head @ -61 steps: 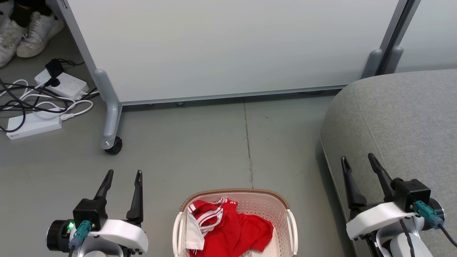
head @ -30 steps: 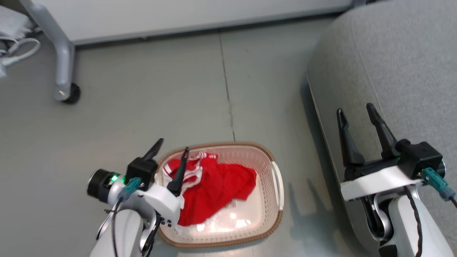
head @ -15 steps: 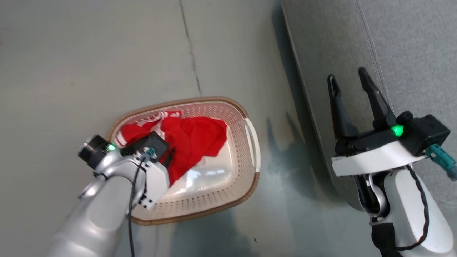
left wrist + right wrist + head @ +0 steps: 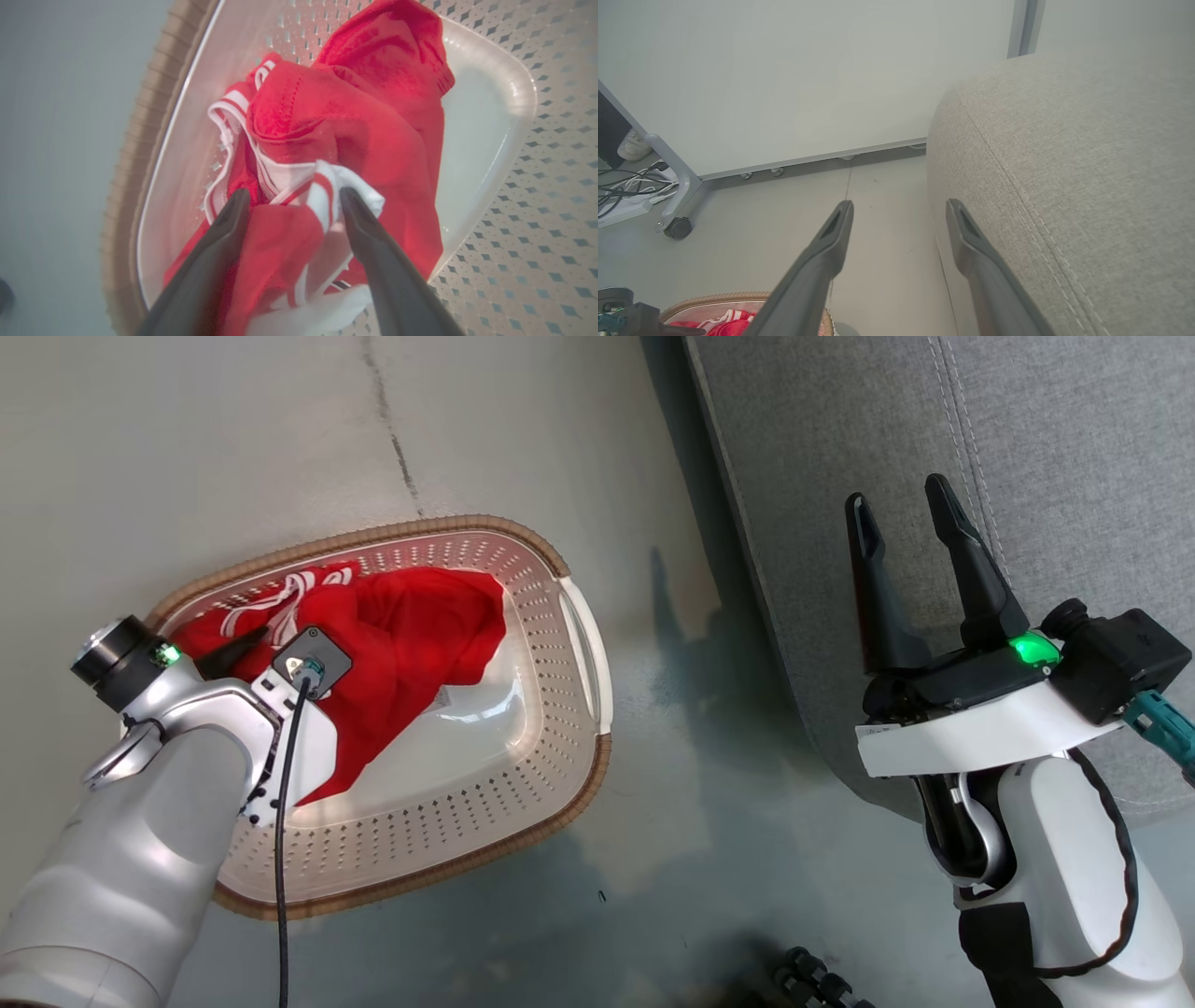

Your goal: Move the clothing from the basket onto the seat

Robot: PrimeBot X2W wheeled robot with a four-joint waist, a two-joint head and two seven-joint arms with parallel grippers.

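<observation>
The basket point(image 4: 567, 775) stands on the floor left of the seat point(image 4: 1027, 429). The clothing point(image 4: 411, 625) lies bunched in the basket's far left half. My left gripper point(image 4: 257, 649) points down into the basket, over the clothing. In the left wrist view that gripper point(image 4: 294, 193) is open, its fingers straddling a red and white fold of the clothing point(image 4: 364, 121) inside the basket point(image 4: 140, 140). My right gripper point(image 4: 896, 495) hangs open and empty over the seat's edge. The right wrist view shows this gripper point(image 4: 900, 205) beside the seat point(image 4: 1087, 163), with the basket point(image 4: 738, 296) low at the left.
A white partition panel point(image 4: 808, 79) on a castor foot point(image 4: 672, 228) stands beyond the basket. Cables and power strips point(image 4: 621, 196) and a shoe point(image 4: 633, 144) lie at its left end. Grey floor point(image 4: 709, 784) separates basket and seat.
The head camera has tilted down and turned. My left arm has reached over and lowered into the basket until its open fingers straddle the clothing. The right gripper has stayed open.
</observation>
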